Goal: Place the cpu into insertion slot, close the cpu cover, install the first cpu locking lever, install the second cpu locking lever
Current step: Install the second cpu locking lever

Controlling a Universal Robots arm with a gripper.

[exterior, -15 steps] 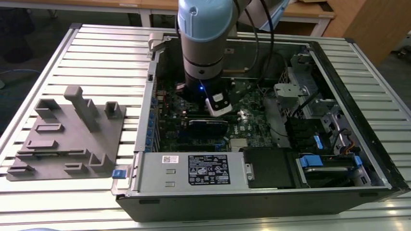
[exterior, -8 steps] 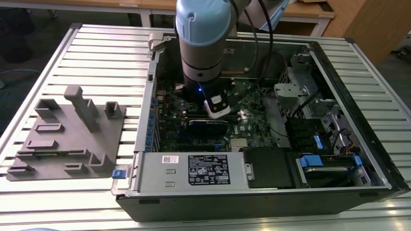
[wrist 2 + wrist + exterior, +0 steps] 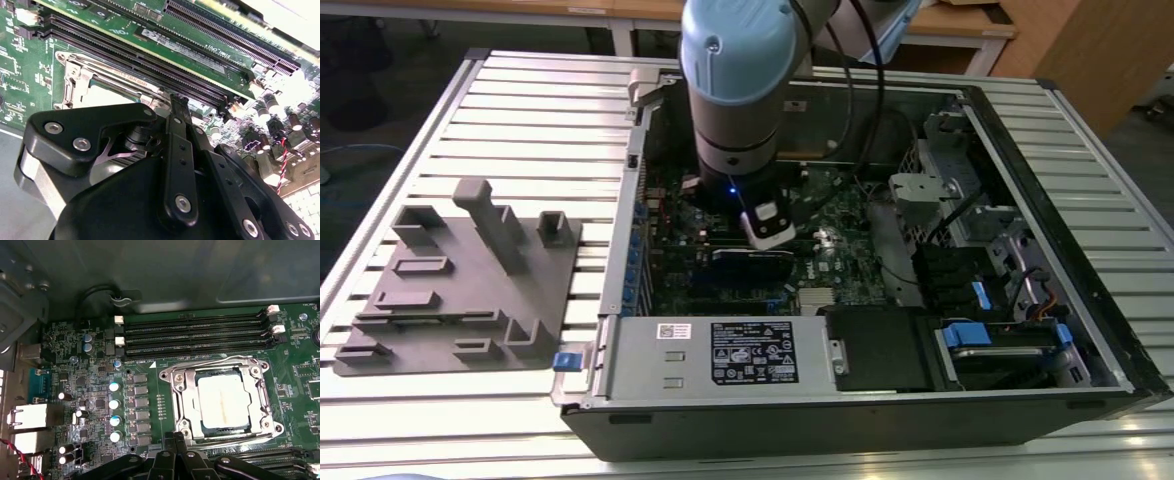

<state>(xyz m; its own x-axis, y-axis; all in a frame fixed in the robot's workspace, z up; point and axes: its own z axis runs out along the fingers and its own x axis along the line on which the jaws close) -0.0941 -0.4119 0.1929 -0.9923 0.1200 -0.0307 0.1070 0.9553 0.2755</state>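
We see the cpu seated in the insertion slot, with the cpu cover lying flat over it so the chip shows through its window. Our tool hovers just beside the socket edge; its jaws are shut.

Claw linkage hides most of cpu cover in second wrist view; claw fingertips cut off in first wrist view.

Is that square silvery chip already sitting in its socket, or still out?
In. The square silvery chip lies flat inside the silver metal frame on the green board, in the first wrist view.
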